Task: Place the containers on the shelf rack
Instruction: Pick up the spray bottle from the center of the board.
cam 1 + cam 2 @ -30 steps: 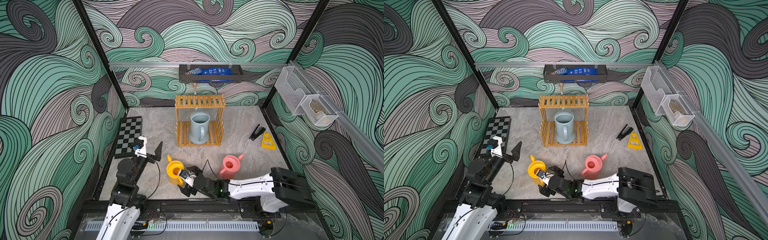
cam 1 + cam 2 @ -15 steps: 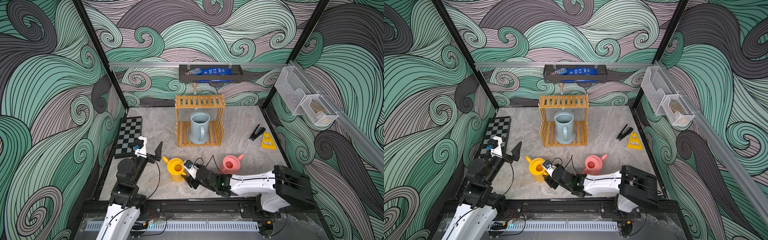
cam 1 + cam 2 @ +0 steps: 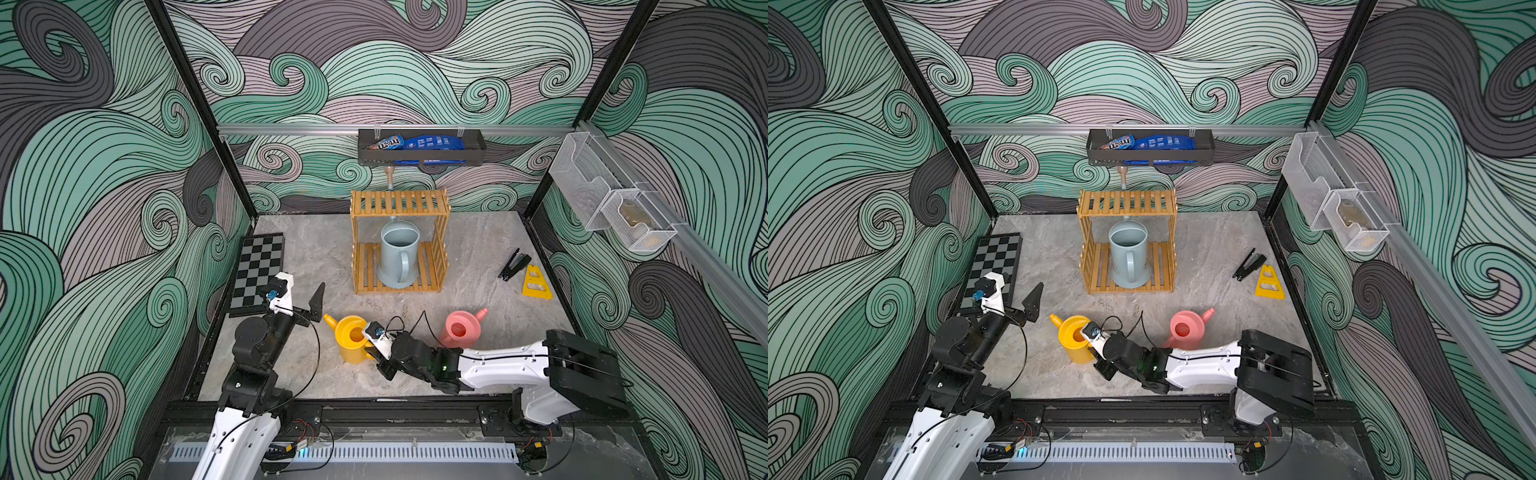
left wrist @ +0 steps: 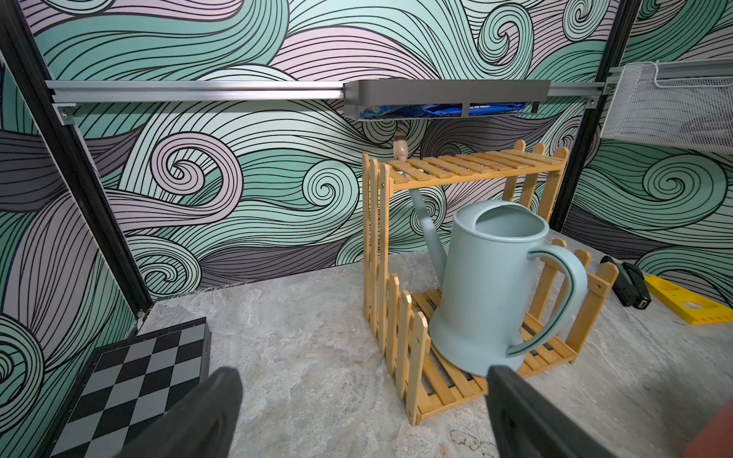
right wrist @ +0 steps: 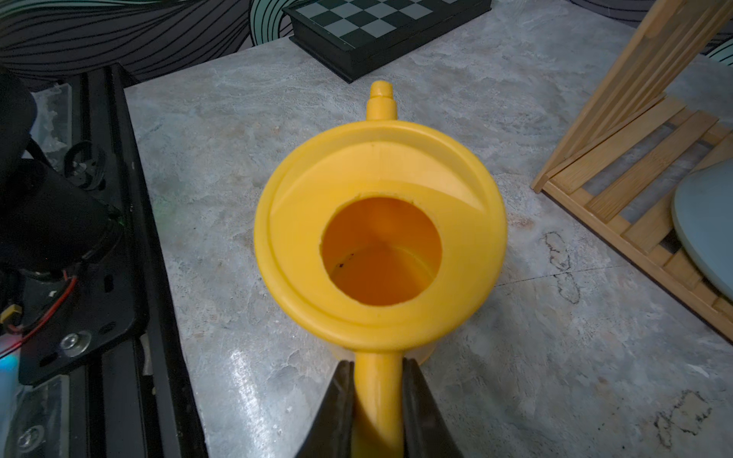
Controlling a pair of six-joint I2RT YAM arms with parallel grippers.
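While the right gripper [image 5: 377, 370] is clenched on the curved handle of the yellow watering can [image 5: 380, 253], that can stands upright on the marbled table [image 3: 316, 249] near the front edge, its spout pointing toward the left arm's side. Left gripper [image 4: 359, 372]: released, jaws spread wide, held above the table beside the chessboard [image 3: 257, 270], touching nothing. Pink watering can [image 3: 460, 330]: upright on the table just beyond the right arm, apart from the yellow one, spout turned to the right. Farther back, at mid-table, stands the shelf rack [image 3: 399, 202]. The pale blue watering can [image 3: 398, 257] sits upright on its lower tier, handle facing the front, long spout rising behind the upper tier. To the rack's right lie a black clip-like tool [image 3: 514, 264] and a yellow triangular piece [image 3: 536, 284]. On the back wall hangs a black tray [image 3: 419, 156] holding snack bags.
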